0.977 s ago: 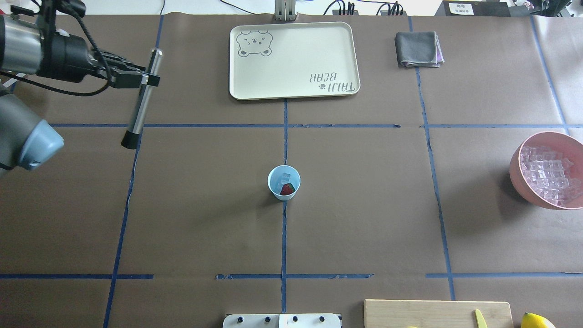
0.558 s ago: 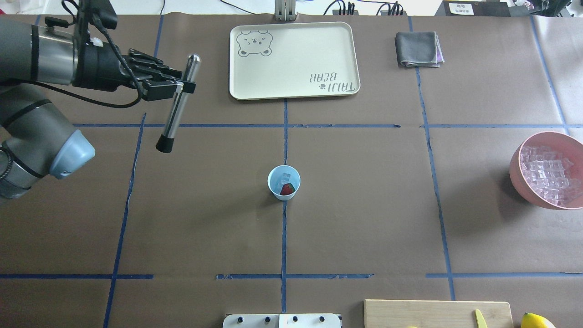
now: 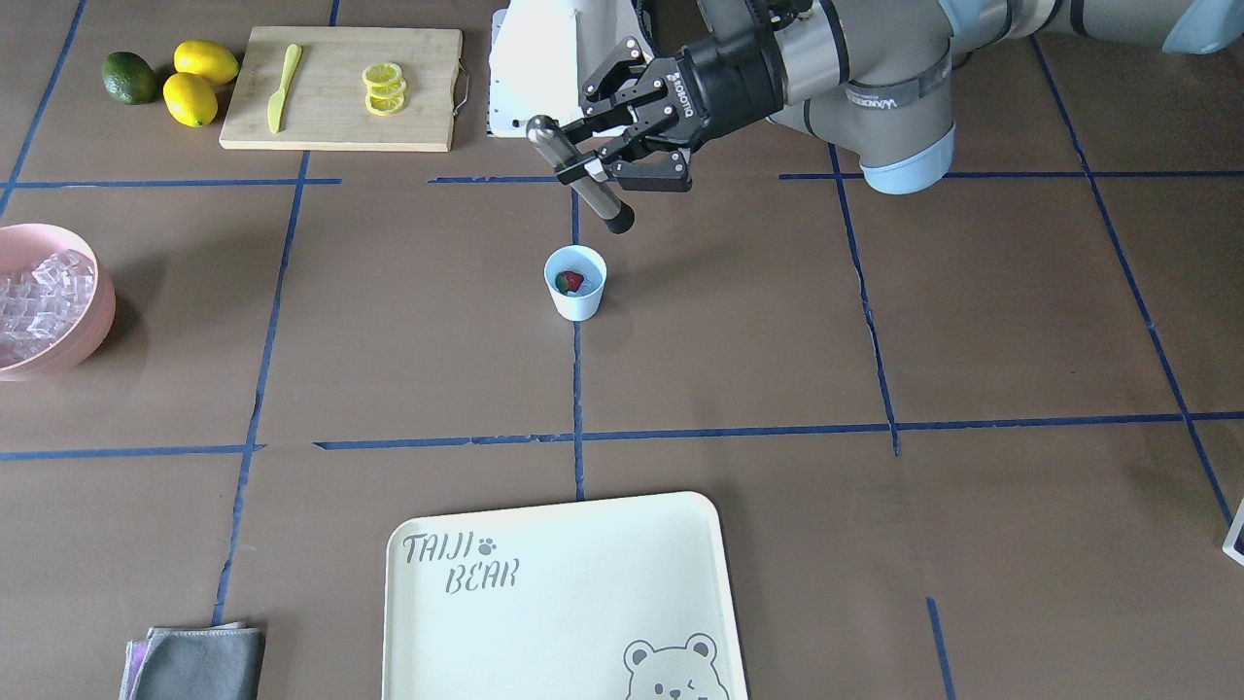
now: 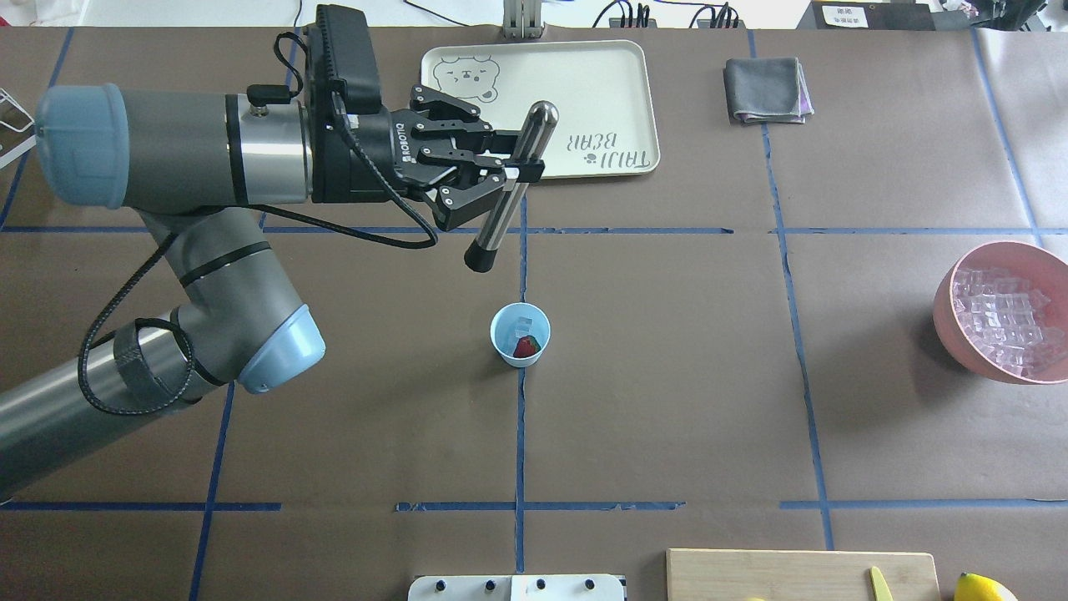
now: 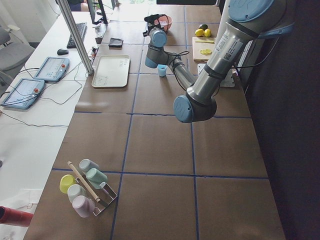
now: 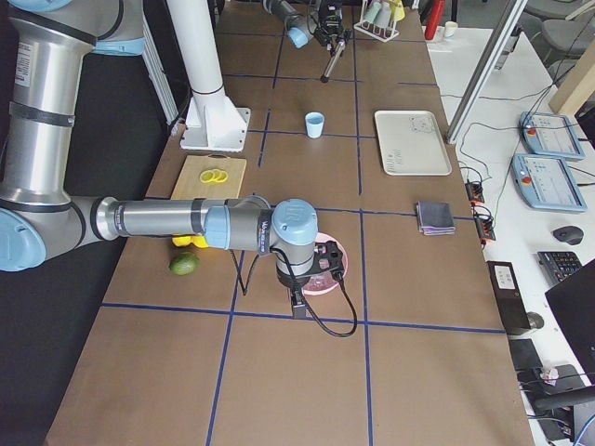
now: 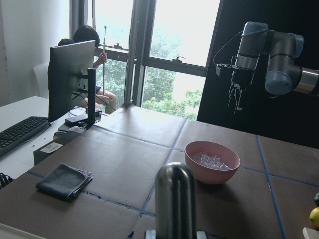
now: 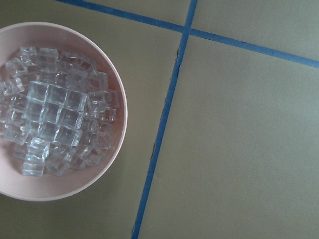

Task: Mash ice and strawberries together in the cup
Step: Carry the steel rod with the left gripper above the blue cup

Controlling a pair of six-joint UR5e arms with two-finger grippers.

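My left gripper (image 4: 516, 172) clamps the masher (image 4: 494, 225), tip down near the cup (image 4: 501, 344), to crush ice (image 4: 523, 322) and strawberry (image 4: 526, 347)

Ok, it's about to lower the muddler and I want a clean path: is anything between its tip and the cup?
Nothing visible does. The muddler, clamped in the left jaws, hangs tilted in the air with its black tip off to one side of the cup. Only bare table lies between them.

Ahead of the jaws of my left gripper (image 4: 511, 173) I see tall daylit windows (image 7: 174, 55), green trees (image 7: 164, 94) outside, white wall (image 7: 30, 45), monitor (image 7: 72, 74) and keyboard (image 7: 20, 132) off to the side, brown blue-taped table (image 7: 124, 159) beneath.
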